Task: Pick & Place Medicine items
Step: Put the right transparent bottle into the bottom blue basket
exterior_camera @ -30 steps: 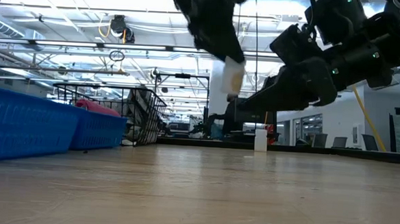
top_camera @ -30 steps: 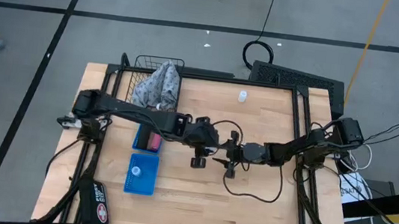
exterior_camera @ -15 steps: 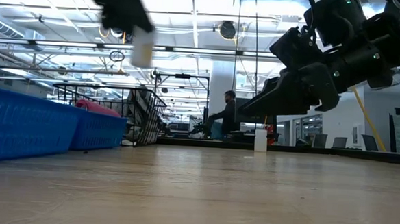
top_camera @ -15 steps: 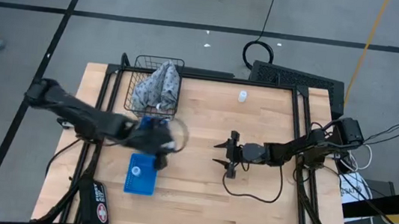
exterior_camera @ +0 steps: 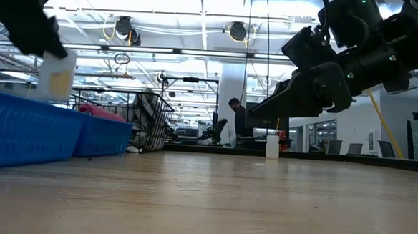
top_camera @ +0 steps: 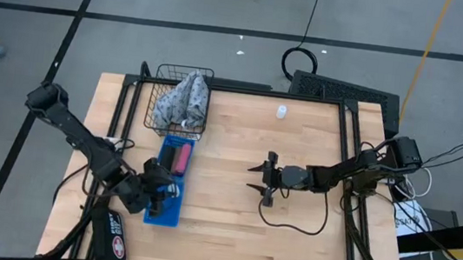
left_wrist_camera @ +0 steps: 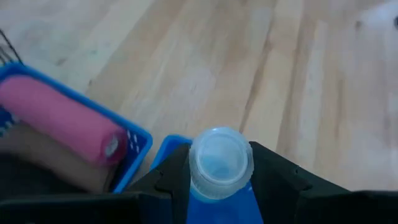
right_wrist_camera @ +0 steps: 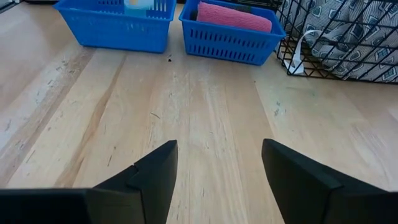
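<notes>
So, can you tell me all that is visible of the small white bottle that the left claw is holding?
The small white bottle is round, pale and slightly see-through, plastic by its look, with a rimmed lid. It is pinched between the two dark fingers of the left claw, which touch its sides. It hangs in the air, roughly upright, above the edge of the nearer blue tray. In the low view it shows raised over the trays.

White bottle [left_wrist_camera: 219, 163]; blue trays [right_wrist_camera: 112, 25]; pink tube [right_wrist_camera: 233, 17]; grey patterned cloth [top_camera: 184, 97]; possibly white bottle [top_camera: 281, 111].
</notes>
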You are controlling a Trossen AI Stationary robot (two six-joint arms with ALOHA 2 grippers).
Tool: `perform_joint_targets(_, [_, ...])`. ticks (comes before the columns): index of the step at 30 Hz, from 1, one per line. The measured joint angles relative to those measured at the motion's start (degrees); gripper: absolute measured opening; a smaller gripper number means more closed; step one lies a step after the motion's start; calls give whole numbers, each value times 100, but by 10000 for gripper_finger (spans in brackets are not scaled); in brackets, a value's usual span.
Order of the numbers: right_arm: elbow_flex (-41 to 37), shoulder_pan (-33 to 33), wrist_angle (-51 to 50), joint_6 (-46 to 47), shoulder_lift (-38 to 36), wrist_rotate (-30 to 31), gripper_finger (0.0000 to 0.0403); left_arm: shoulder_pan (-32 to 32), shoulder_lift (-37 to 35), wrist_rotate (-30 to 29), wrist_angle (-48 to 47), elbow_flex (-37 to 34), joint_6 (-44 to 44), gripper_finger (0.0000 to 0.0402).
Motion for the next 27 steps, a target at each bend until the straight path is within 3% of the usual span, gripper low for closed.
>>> perform_joint_targets(10, [0,0,-2,52,0,1,221,-57,13,-152,443,-580,-387,156])
perform_joint_targets(14, [0,0,-2,52,0,1,218,-59,15,-148,782,-845,-458,144])
perform_joint_targets(20, [0,0,-2,44,0,1,215,-61,15,-144,1528,-1150,-140,145])
perform_joint_targets(27, [0,0,-2,39,0,1,210,-59,15,-146,1508,-1221,106,153])
